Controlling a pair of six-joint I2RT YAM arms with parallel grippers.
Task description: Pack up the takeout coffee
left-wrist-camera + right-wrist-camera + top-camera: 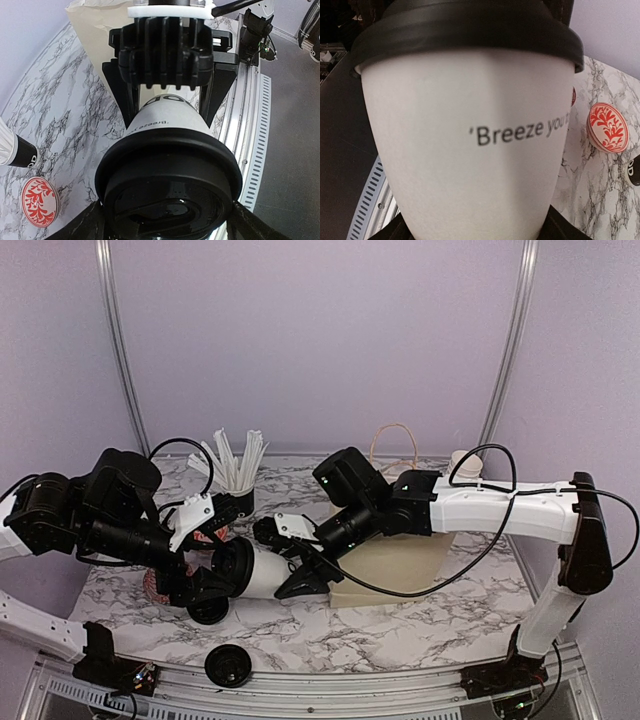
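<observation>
While right fingers (pixel 219 92) clamp it — cup (pixel 465 150) hangs sideways.

Checking my feed: the marbled bench (pixel 420 630) has a tan paper bag (pixel 395 558) standing upright toward the back, handles (pixel 395 430) up. Left of it is a black cup (pixel 240 504) stuffed with white sticks (pixel 235 455). A red-patterned bowl (pixel 609 126) sits just beside that cup. There's a lilac wall (pixel 320 330) behind everything.
</observation>
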